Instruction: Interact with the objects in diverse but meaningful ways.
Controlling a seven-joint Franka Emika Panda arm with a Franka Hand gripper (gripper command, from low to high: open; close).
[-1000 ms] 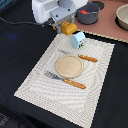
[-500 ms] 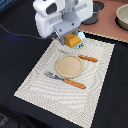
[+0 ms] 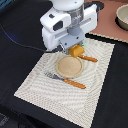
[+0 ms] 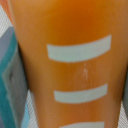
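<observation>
Arm shifted toward plate (image 3: pixel 69 66); orange block (image 3: pixel 76 51) held in gripper (image 3: pixel 74 47), orientation unclear.

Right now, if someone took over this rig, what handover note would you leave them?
Gripper: holding the orange striped block.
Things: the block is held above the placemat beside the plate and the knife. It fills the wrist view, with a teal-edged item close beside it. The round pot stands off the mat, at the exterior view's right.
Done: block brought toward the plate.
Left: probably reposition the block.
</observation>
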